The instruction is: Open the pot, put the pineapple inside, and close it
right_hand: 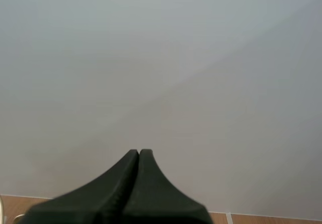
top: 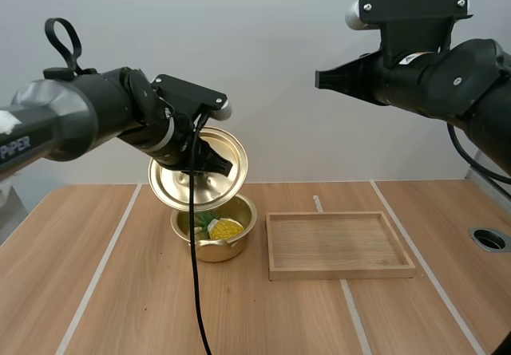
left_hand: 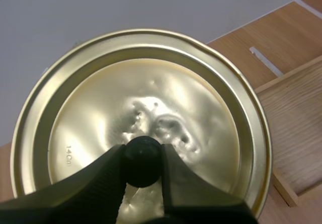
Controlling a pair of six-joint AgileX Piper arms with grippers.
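A gold pot point(top: 215, 247) stands uncovered on the table, left of the wooden tray. Inside it lies a yellow pineapple point(top: 226, 229) with green leaves. My left gripper point(top: 221, 163) holds the gold lid point(top: 176, 183) tilted in the air just above and behind the pot. In the left wrist view its fingers point(left_hand: 103, 176) pinch the lid's black knob point(left_hand: 143, 154), with the lid point(left_hand: 201, 98) face-on behind it. My right gripper point(top: 321, 78) hangs high over the tray, shut on nothing; its fingers point(right_hand: 126, 183) lie together as one wedge.
A shallow wooden tray point(top: 339, 272) lies right of the pot with nothing in it; its corner point(left_hand: 297, 113) shows beside the lid. A round hole point(top: 489, 239) sits in the table near the right edge.
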